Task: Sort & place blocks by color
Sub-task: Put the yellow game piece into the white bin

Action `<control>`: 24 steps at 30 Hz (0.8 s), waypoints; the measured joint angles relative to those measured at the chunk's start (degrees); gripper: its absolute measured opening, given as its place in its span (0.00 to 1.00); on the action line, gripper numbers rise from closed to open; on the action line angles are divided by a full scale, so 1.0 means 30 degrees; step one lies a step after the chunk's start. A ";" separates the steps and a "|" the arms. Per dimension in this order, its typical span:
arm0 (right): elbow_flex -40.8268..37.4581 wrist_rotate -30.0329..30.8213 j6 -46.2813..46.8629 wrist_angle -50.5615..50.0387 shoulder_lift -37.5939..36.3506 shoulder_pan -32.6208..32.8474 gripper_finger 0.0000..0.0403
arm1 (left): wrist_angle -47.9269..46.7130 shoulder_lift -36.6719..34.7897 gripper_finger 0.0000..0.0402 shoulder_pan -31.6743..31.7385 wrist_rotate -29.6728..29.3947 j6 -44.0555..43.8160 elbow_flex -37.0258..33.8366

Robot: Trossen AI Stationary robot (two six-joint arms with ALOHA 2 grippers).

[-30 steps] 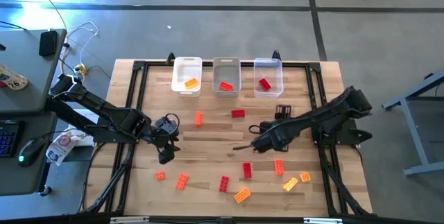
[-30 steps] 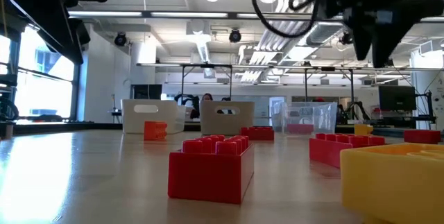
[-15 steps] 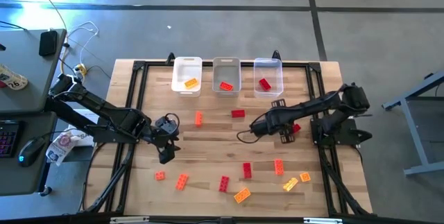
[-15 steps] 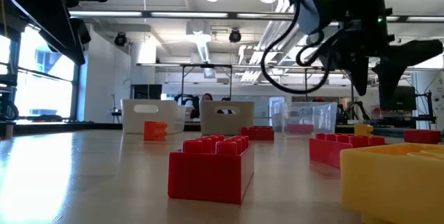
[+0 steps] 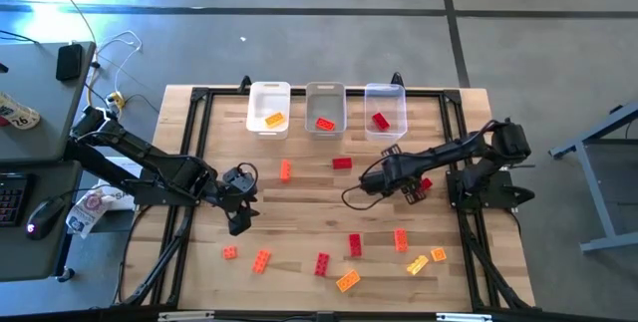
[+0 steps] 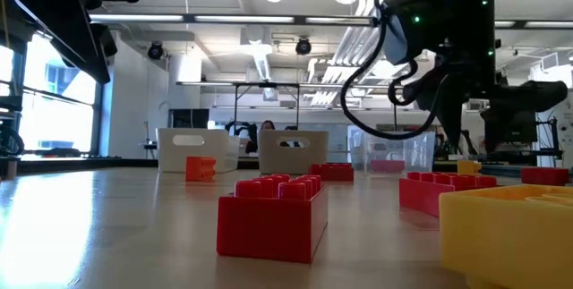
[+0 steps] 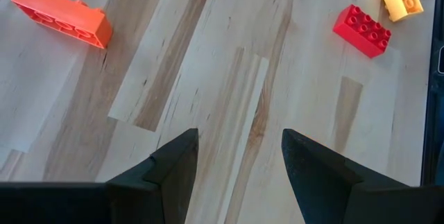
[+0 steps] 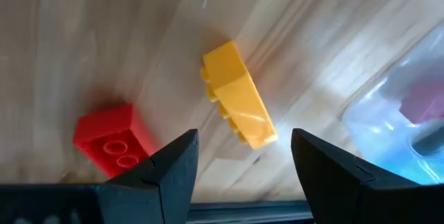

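Studded blocks lie flat on the wooden table [image 5: 299,202]: orange [image 5: 285,169], red [image 5: 342,163], and several red, orange and yellow ones along the near edge, such as [image 5: 355,245]. My right gripper [image 5: 402,172] is open and points down near the clear bin [image 5: 386,111]. In the right wrist view its fingers stand on either side of a yellow block [image 8: 239,102] without touching it, and a red block [image 8: 111,141] lies beside that one. My left gripper [image 5: 237,222] hangs open over bare wood at the left [image 7: 239,154].
A white bin [image 5: 269,110], a grey bin [image 5: 325,110] and the clear bin stand in a row at the far edge, each with one block inside. The left wrist view shows an orange block [image 7: 62,23] and a red block [image 7: 361,31] ahead. Black frame rails border the table.
My right arm has turned its gripper over about the same part of the table, uncovering a red block beside it. In the low view the right gripper has come down. The left arm has kept still.
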 joint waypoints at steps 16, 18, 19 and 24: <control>-0.2941 0.0896 -0.0418 0.3349 0.0000 -0.0923 0.53 | 0.0000 0.0000 0.49 0.0000 -0.0076 0.0000 0.0000; -0.3106 0.0812 -0.0252 0.3659 0.0000 -0.1154 0.50 | 0.0000 0.0000 0.49 0.0000 -0.0076 0.0000 0.0000; -0.3132 0.0770 -0.0066 0.3736 0.0000 -0.1254 0.48 | 0.0000 0.0000 0.49 0.0000 -0.0076 -0.0005 0.0000; -0.3132 0.0217 0.1398 0.4147 0.0000 -0.1495 0.32 | 0.0000 0.0000 0.49 0.0000 -0.0076 0.0000 0.0000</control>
